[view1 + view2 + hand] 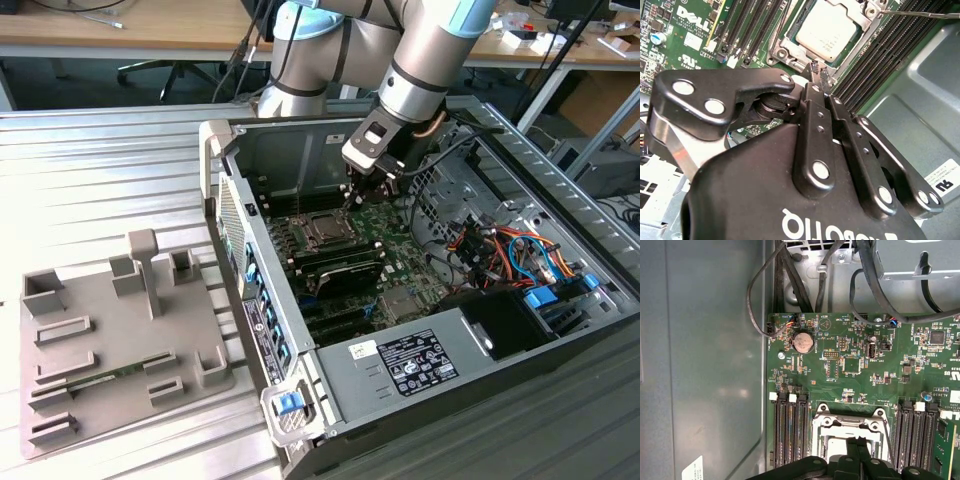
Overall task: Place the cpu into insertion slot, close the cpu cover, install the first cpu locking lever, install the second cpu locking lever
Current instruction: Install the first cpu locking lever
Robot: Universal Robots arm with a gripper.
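Observation:
The cpu (829, 30) lies in its socket on the green motherboard (860, 365), dull silver top up. The cpu cover (782, 47) is a silvery frame lying flat around it, and the chip shows through its window. In the first wrist view the cpu (832, 446) and the cpu cover (850, 421) sit just beyond the fingertips. My gripper (818, 71) hovers at the socket's edge, its black fingers (856, 447) pressed together with nothing between them. A thin metal locking lever (920, 14) runs along one side of the socket. In the exterior view the gripper (352, 197) hangs just above the socket (322, 229).
The motherboard sits inside an open computer case (300, 140) on a ribbed metal table. Rows of black memory slots (789, 427) flank the socket. Black cables (790, 275) and bundles of coloured wires (520, 250) crowd the case's right side. A grey fixture tray (110, 330) lies at the exterior view's left.

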